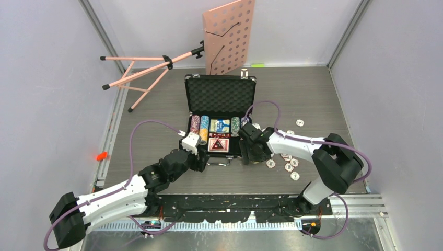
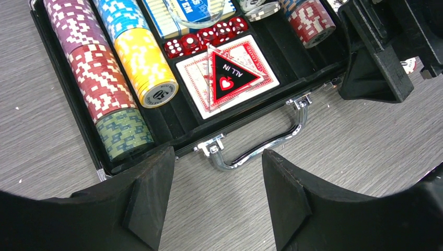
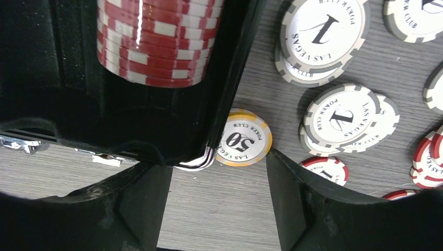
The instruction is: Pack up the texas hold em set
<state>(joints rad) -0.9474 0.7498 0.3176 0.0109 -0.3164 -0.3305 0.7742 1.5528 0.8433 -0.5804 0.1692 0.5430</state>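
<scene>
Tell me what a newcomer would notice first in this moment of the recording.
The open black case in the middle of the table draws the eye first, its tray packed with bright rows of stacked chips beside red dice. Next come the loose chips scattered on the table to its right, near the right gripper. At the back, a pink perforated music stand lies on its side.

we see the open case [image 1: 219,95] at the middle of the table [image 1: 156,112], chip rows [image 1: 199,125] inside, loose chips [image 1: 289,166] off its near right corner.
</scene>
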